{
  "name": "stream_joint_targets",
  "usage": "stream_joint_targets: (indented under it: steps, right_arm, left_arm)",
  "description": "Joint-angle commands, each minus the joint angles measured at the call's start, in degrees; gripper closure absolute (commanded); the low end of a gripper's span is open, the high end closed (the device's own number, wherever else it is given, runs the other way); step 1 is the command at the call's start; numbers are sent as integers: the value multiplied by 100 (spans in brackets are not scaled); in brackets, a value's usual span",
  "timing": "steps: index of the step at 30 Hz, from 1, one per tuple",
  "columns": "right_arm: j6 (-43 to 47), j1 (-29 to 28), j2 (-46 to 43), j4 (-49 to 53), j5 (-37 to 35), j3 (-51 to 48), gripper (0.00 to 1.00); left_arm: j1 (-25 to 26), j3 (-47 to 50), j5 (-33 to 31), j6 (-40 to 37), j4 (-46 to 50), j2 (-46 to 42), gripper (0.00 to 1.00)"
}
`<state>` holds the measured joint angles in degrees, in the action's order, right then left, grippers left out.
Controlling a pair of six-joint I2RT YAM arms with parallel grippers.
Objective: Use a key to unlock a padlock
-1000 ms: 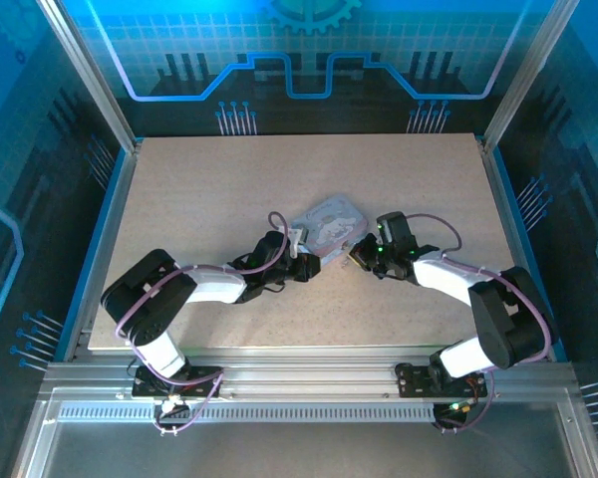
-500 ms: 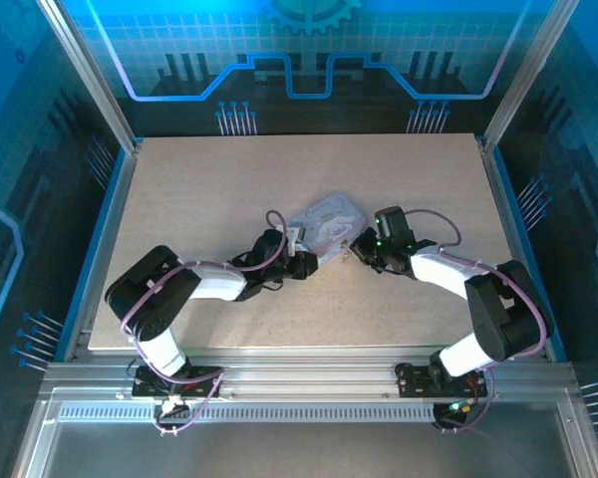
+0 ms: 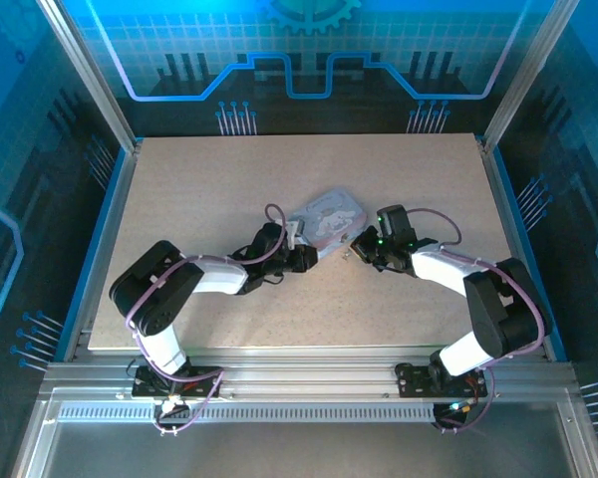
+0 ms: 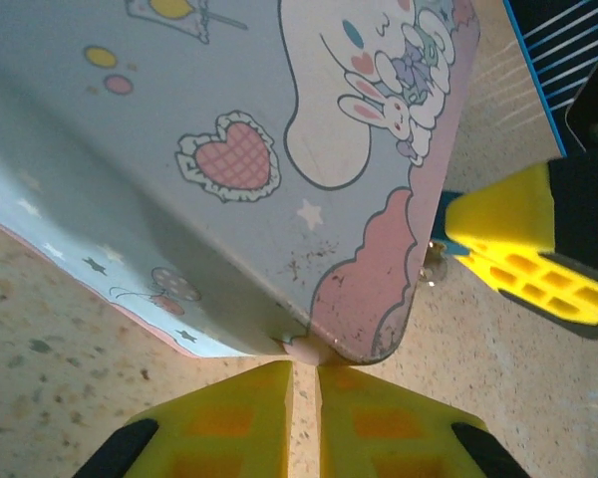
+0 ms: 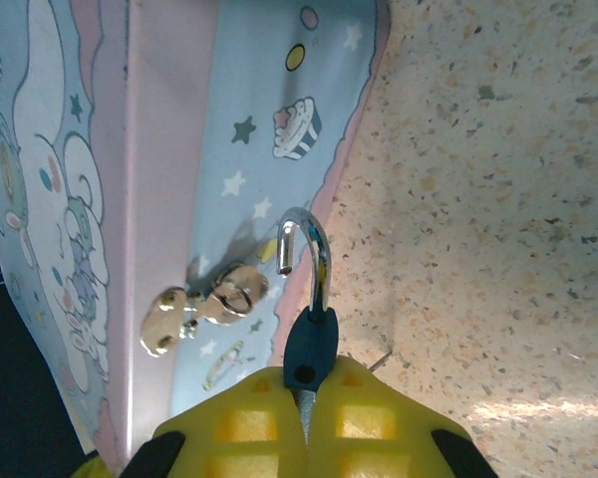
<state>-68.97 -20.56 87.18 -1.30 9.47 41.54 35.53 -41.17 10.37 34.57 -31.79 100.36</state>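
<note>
A small dark blue padlock [image 5: 311, 347] stands at my right gripper's [image 5: 304, 383] tips. Its metal shackle [image 5: 307, 249] is swung open, with its free end clear of the body. A thin grey key [image 5: 304, 418] shows pinched between the shut yellow fingers, running up into the padlock. The padlock hangs beside the tin's metal latch [image 5: 204, 304]. My left gripper [image 4: 304, 383] is closed to a narrow slit on the near corner of the pale cartoon tin [image 4: 279, 129]. In the top view, the left gripper [image 3: 301, 257] and right gripper [image 3: 358, 242] flank the tin [image 3: 329, 212].
The speckled table [image 3: 209, 189] lies bare around the tin. My right gripper's yellow fingers [image 4: 523, 249] show just past the tin's corner in the left wrist view. Metal frame rails run along the near edge [image 3: 299, 378].
Both grippers and the tin have shifted slightly toward the far side of the table. The right gripper has drawn closer to the tin's edge.
</note>
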Motion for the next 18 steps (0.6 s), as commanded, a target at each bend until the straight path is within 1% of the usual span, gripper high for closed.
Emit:
stream_joint_targets:
  steps: [1,5,8,10,13,18]
  right_arm:
    - [197,-10,-74,103,65,153,100]
    - [645,-10,-386,454,-74,186,100]
    - [1254,-3,-666,765,-126,261,100]
    - [1807,-1,-790,948,0,385,100]
    - [2710,-1,-868,1331,344,685,100]
    - [4319,-5,-910,1933,1366,1256,100]
  left_arm:
    - [-191,-228,90,-105,75,71,86]
    - [-381,-291,131,-167,164,83,86]
    - [-550,-359,190,-189,232,76,85]
    - [-638,-417,211,-251,316,51,84]
    - [-759,-491,208,-327,503,-37,82]
    - [-846,-394,128,-497,813,-389,78]
